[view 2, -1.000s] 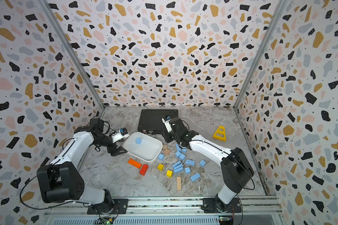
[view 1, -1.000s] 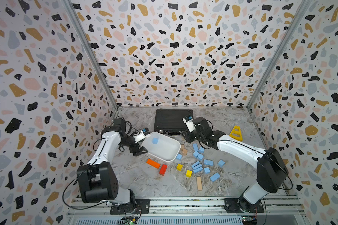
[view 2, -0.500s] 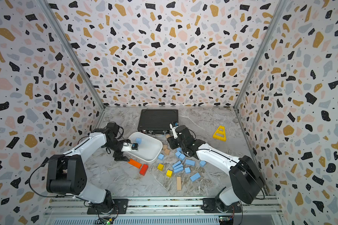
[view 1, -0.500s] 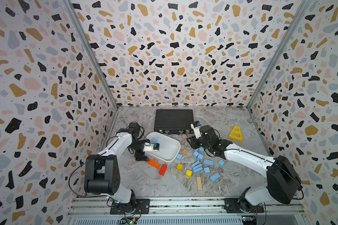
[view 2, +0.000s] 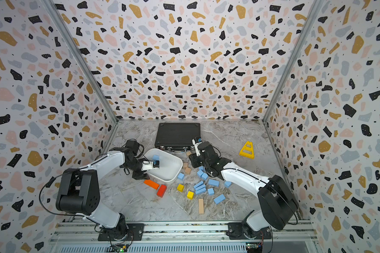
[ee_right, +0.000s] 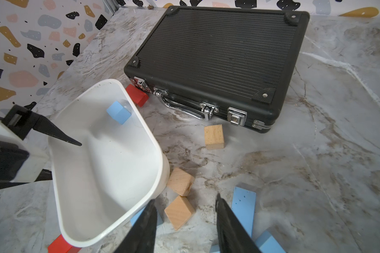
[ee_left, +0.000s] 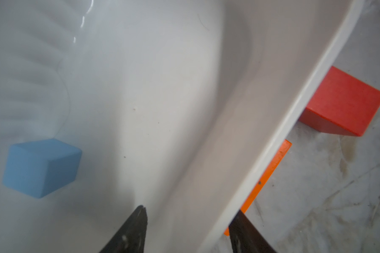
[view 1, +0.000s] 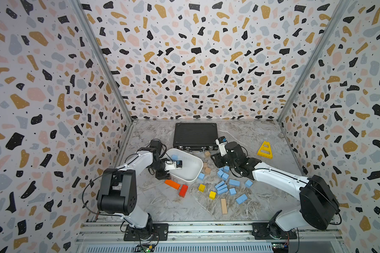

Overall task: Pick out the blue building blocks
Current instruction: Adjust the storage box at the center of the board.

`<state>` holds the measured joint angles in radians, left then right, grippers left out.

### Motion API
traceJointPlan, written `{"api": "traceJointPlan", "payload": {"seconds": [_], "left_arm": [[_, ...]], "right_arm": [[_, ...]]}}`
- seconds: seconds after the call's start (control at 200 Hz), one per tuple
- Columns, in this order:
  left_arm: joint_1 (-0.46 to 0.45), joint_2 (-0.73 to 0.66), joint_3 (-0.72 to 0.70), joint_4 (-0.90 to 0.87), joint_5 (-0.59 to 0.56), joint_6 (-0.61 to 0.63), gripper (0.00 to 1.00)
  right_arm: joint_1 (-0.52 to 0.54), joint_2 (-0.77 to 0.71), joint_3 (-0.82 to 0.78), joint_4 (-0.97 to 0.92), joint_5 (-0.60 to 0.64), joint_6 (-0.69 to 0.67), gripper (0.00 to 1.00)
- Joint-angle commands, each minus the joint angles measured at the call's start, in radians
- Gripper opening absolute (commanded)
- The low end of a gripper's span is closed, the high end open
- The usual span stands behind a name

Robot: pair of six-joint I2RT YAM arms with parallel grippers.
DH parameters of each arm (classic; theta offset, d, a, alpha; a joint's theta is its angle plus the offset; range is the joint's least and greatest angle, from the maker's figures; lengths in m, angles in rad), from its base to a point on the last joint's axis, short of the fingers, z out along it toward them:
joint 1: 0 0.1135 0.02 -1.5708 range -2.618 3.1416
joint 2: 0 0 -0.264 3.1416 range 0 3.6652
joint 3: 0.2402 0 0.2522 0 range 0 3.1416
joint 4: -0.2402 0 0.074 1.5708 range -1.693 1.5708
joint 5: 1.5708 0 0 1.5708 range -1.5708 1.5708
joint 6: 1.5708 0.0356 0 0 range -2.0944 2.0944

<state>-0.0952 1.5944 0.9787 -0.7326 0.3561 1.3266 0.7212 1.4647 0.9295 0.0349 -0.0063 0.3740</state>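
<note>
Our left jaws have swung astride the bin (ee_right: 160, 153) rim, open but narrowing; right jaws hang open, empty. One blue cube (ee_left: 42, 166) binned; other blue blocks (view 1: 234, 182) wait.

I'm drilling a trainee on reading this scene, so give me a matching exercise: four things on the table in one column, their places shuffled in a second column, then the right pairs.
Things
1. black case
2. yellow triangle
3. lone blue cube
4. long tan bar

Places
a. inside the white tub
b. nearest the front rail
c. at the back, lying shut
d. by itself, on the far side of the right arm

Pairs: 1-c, 2-d, 3-a, 4-b
</note>
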Motion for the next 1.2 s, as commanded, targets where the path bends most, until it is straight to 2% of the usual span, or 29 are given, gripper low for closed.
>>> {"api": "traceJointPlan", "payload": {"seconds": [0.0,0.24,0.571,1.086,1.196], "left_arm": [[-0.005,-0.007,-0.003,-0.018,-0.003,-0.061,0.55],[-0.006,-0.010,-0.003,-0.065,0.007,-0.112,0.41],[-0.006,-0.038,-0.017,-0.118,0.021,-0.171,0.32],[-0.006,-0.138,-0.097,-0.150,-0.007,-0.201,0.31],[-0.006,-0.151,-0.076,-0.182,0.001,-0.210,0.40]], "right_arm": [[-0.001,-0.034,-0.001,0.004,0.013,-0.003,0.46],[-0.002,-0.024,-0.001,0.019,0.006,-0.004,0.46],[-0.002,-0.026,-0.001,0.012,0.004,-0.010,0.46],[-0.002,-0.031,0.000,0.000,-0.017,-0.004,0.46],[-0.003,-0.032,0.041,-0.068,-0.020,0.011,0.47]]}}
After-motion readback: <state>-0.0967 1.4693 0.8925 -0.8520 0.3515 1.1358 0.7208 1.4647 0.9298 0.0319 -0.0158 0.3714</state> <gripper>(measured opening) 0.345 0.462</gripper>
